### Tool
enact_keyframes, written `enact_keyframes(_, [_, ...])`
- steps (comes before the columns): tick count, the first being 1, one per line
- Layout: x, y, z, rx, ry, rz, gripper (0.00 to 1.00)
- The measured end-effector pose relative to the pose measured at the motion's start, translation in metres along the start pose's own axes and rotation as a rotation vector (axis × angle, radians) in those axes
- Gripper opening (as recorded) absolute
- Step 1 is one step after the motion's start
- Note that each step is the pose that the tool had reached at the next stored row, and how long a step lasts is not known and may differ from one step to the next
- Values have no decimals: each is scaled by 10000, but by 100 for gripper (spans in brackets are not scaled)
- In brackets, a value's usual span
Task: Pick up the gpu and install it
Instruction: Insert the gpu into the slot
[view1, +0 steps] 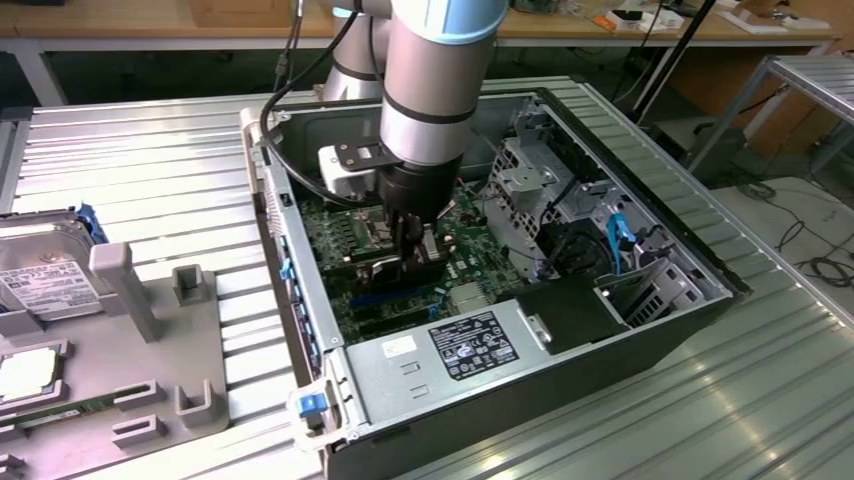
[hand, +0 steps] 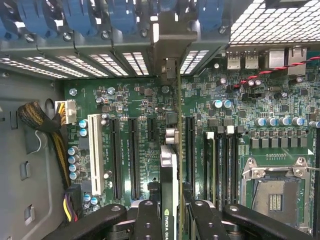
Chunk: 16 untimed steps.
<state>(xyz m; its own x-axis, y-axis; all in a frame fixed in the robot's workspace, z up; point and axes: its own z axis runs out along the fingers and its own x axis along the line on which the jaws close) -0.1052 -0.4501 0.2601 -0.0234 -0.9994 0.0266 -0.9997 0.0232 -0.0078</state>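
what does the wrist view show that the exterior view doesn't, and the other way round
Wrist view: close detail of the board, with the white expansion slot, the black slots beside it and the cpu socket.
Exterior view: the open computer case, its power supply, the arm, and a hard drive on the grey tray at the exterior view's left.
Both: the hand shut on the gpu, held on edge over the motherboard inside the case.

The gpu is presented edge-on and cut off at the wrist view's border, its broad faces being hidden, while the hard drive is cropped at the exterior view's left.
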Motion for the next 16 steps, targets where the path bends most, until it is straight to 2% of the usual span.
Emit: enact_keyframes(16, [-1,0,26,1,0,-34,27])
